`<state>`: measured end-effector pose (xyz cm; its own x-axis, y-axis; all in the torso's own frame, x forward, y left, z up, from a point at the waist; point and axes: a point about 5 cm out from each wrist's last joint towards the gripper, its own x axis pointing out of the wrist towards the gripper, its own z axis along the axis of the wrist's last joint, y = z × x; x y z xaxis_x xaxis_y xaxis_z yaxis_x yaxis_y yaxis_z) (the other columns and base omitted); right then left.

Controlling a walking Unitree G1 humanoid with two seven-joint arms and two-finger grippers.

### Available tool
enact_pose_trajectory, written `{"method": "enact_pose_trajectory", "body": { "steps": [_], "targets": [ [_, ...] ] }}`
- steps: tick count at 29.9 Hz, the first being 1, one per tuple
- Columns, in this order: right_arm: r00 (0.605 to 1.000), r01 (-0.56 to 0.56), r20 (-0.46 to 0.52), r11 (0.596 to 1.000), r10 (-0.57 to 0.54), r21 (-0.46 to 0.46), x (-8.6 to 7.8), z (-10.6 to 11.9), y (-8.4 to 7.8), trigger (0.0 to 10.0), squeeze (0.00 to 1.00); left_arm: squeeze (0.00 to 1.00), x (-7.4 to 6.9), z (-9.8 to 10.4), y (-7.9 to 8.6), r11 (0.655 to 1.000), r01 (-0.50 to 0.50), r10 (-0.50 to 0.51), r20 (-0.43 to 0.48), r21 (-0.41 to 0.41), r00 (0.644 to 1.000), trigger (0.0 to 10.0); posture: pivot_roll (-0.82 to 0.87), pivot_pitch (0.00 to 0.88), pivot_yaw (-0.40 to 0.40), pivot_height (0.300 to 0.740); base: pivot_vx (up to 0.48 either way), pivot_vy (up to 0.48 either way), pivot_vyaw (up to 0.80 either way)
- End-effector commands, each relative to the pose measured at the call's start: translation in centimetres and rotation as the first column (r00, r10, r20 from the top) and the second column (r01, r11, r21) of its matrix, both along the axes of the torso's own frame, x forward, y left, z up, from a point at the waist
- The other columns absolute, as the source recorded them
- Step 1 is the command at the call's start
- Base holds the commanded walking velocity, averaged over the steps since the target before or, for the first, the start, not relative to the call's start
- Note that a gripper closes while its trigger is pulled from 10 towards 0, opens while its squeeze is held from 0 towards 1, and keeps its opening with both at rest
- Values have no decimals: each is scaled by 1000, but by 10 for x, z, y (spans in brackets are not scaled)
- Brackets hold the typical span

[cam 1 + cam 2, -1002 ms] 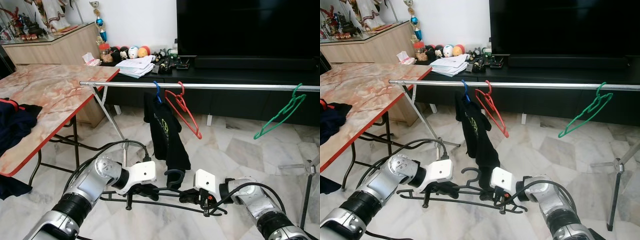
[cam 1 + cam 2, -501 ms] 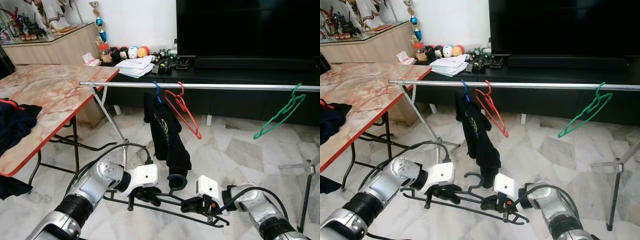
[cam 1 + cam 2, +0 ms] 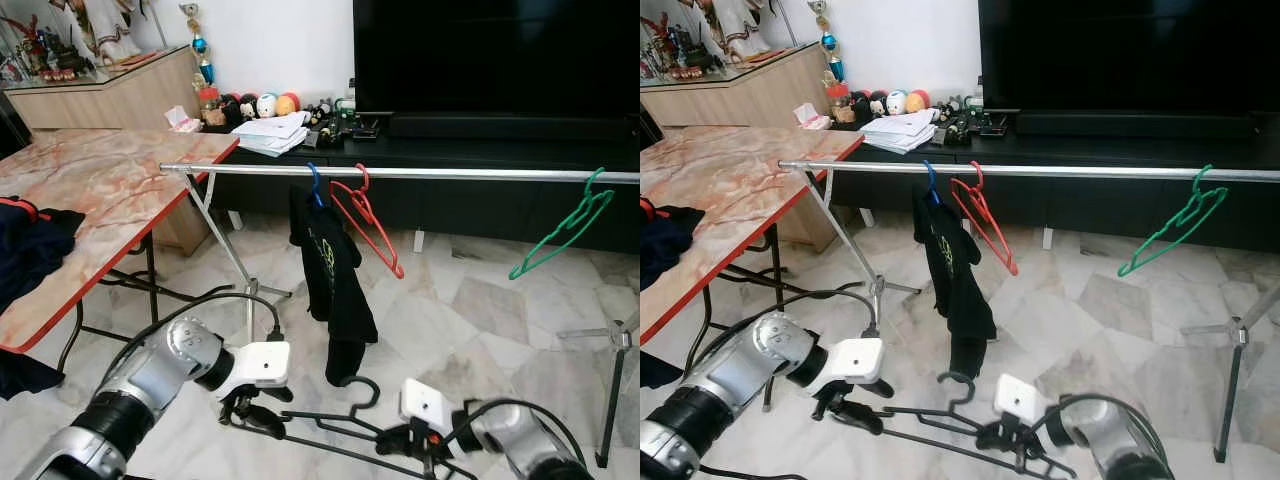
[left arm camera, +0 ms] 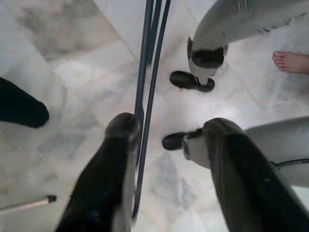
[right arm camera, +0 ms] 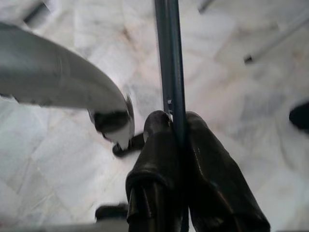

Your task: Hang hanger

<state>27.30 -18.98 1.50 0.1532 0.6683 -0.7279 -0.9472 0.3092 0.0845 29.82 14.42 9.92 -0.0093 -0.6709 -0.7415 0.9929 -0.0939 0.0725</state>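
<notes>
The black shirt (image 3: 330, 275) bears a print, seemingly too small to read.

The floor (image 3: 470, 310) is glossy marble-look tile, the rail (image 3: 420, 173) shiny bare metal. The black hanger (image 3: 330, 432) looks like moulded plastic, the red hanger (image 3: 370, 222) and green hanger (image 3: 560, 232) smooth plastic. The shirt (image 3: 330, 270) is soft matt cloth. The worktop (image 3: 100, 190) has glossy marble-print laminate. Both arms look brushed silver metal.

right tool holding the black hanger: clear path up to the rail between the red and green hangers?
Probably yes. The right tool grips the black hanger low down; the rail between the red hanger and green hanger is bare, with open air below.
</notes>
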Motion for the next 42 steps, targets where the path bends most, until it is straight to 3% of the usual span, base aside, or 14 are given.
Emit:
{"method": "enact_pose_trajectory", "body": {
  "steps": [1, 5, 6, 11, 14, 17, 18, 20, 21, 22, 23, 24, 30, 42],
  "targets": [
    [998, 60, -9, 998, -60, -34, -5, -8, -6, 0, 0, 1000, -2, -5, 13, 997, -19, 18, 2, 69, 1000, 10000, -35, 2, 137, 740, 0, 0, 0],
    [983, 182, -24, 979, -185, -90, -17, -23, -19, 0, 0, 1000, -2, -26, 29, 983, -154, 149, 50, 98, 988, 10000, -36, 1, 131, 740, 0, 0, 0],
    [964, 265, -8, 958, -267, -113, -22, -30, -24, 0, 0, 0, -1, -36, 34, 959, -278, 274, 70, 55, 959, 10000, -34, 0, 123, 740, 0, 0, 0],
    [824, 566, 128, 800, -551, -199, -32, -48, -42, 0, 0, 0, -8, -79, 64, 712, -702, 691, 150, 22, 707, 10000, -22, 0, 97, 740, 0, 0, 0],
    [581, 814, 80, 578, -810, -59, -37, -57, -36, 0, 0, 0, -41, -116, 87, 453, -890, 882, 124, 45, 455, 10000, -34, 0, 90, 740, 0, 0, 0],
    [468, 884, 65, 468, -881, -19, -39, -60, -33, 0, 0, 0, -57, -130, 93, 330, -943, 933, 133, 49, 334, 10000, -30, 0, 78, 740, 0, 0, 0],
    [362, 931, 25, 363, -932, 42, -39, -62, -26, 0, 0, 0, -79, -148, 98, 166, -983, 977, 123, 75, 174, 10000, -30, 0, 73, 740, 0, 0, 0],
    [303, 950, -8, 302, -953, 76, -38, -62, -21, 0, 0, 0, -93, -157, 98, 83, -992, 990, 108, 99, 93, 10000, -44, 0, 60, 740, 0, 0, 0],
    [254, 962, -40, 249, -966, 111, -36, -63, -11, 0, 0, 0, -115, -172, 96, -34, -988, 996, 83, 154, -21, 10000, -51, 0, 48, 740, 0, 0, 0],
    [263, 956, -41, 255, -964, 143, -33, -60, -4, 6784, 0, 0, -130, -181, 91, -106, -976, 993, 62, 189, -96, 10000, -42, 0, 38, 740, 0, 0, 0],
    [263, 956, -41, 255, -964, 143, -33, -60, -4, 6784, 0, 0, -130, -181, 91, -106, -976, 993, 62, 189, -96, 10000, -42, 0, 38, 740, 0, 0, 0],
    [277, 946, -40, 265, -960, 189, -28, -56, 2, 10000, 0, 0, -143, -188, 87, -184, -957, 983, 41, 225, -179, 10000, -39, 0, 33, 740, 0, 0, 0],
    [192, 946, 6, 187, -981, 265, -11, -42, 1, 10000, 0, 0, -154, -195, 75, -266, -933, 962, 0, 241, -274, 10000, -46, 0, 19, 740, 0, 0, 0],
    [2, 939, 52, 19, -999, 344, -6, -32, -17, 10000, 0, 0, -143, -189, 81, -230, -950, 972, 8, 209, -233, 10000, -91, 0, 34, 740, 0, 0, 0]
  ]
}}
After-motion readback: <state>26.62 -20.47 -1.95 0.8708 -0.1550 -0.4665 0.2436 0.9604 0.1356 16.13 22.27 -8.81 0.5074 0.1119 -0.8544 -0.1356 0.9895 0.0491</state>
